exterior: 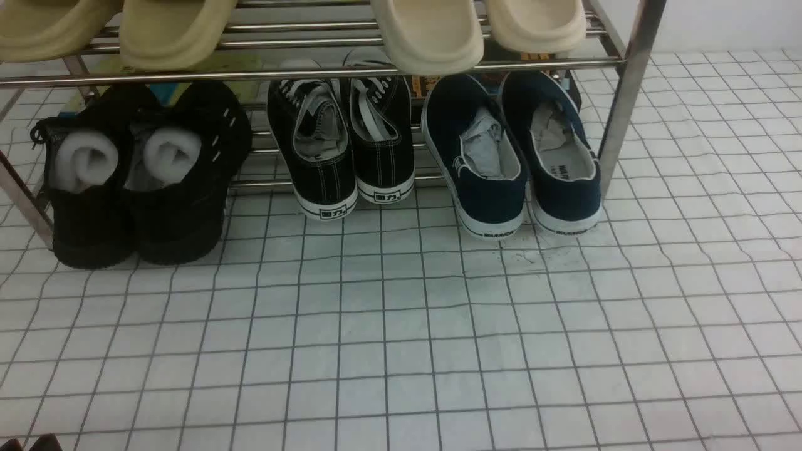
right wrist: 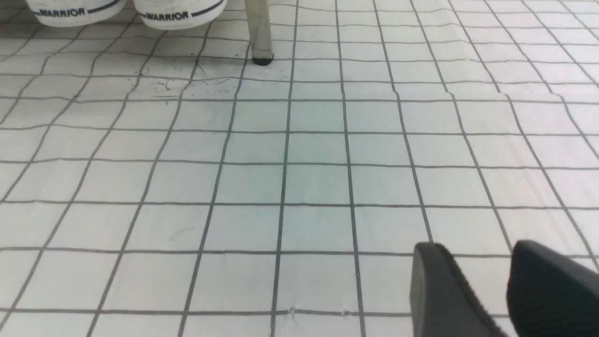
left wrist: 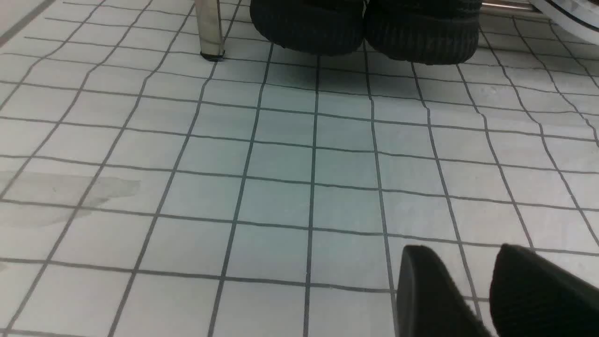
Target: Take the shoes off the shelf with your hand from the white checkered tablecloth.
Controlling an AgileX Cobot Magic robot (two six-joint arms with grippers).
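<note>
The navy-blue slip-on shoes (exterior: pixel 514 156), with white soles and paper stuffing, stand heels outward on the lower tier of the silver shelf (exterior: pixel 626 94), at its right end next to the right leg. Their white "WARRIOR" heels (right wrist: pixel 126 11) show far ahead in the right wrist view, beside the shelf leg (right wrist: pixel 259 32). My right gripper (right wrist: pixel 472 248) is open and empty, low over the white checkered tablecloth (exterior: pixel 401 326), well short of the shoes. My left gripper (left wrist: pixel 461 252) is open and empty over the cloth, facing the all-black shoes (left wrist: pixel 365 25).
All-black shoes with white foam rolls (exterior: pixel 138 175) sit at the shelf's left end, and black lace-up sneakers (exterior: pixel 344 138) in the middle. Beige slippers (exterior: pixel 426 31) lie on the top tier. The left shelf leg (left wrist: pixel 209 28) stands on the cloth.
</note>
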